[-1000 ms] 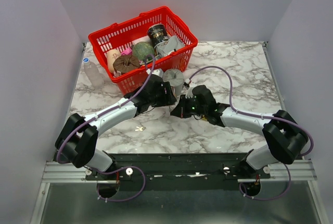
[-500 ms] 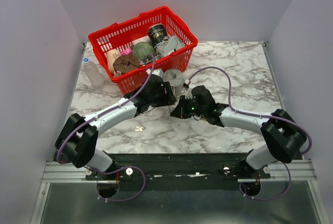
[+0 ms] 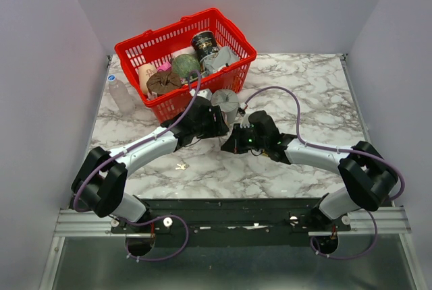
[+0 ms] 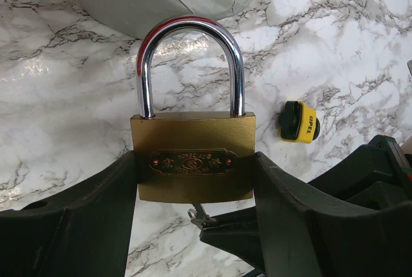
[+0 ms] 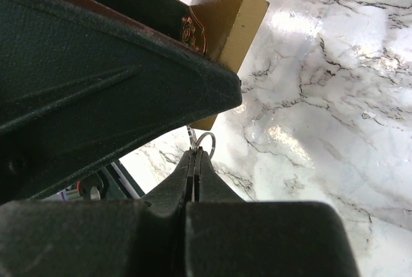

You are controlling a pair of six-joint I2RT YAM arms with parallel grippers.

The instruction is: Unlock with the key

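While the two arms meet about mid-table, just on the near side of the red basket, the left gripper is clamped on the padlock. One black finger presses each narrow side of the brass body, embossed face toward the wrist camera. Shackle upright, both legs seated in the body, so not released.

Right gripper fully closed, pinching the key at its head. The split ring pokes out beside the fingertips. Key points at the underside of the padlock body, tip right at the bottom face; whether it sits in the keyway cannot be told.

Table: marble top. Basket sits at the far left corner. In the left wrist view a small yellow-and-black tag lies to the right of the padlock, apart from it. A pair of keys lies toward the near edge, left of centre.
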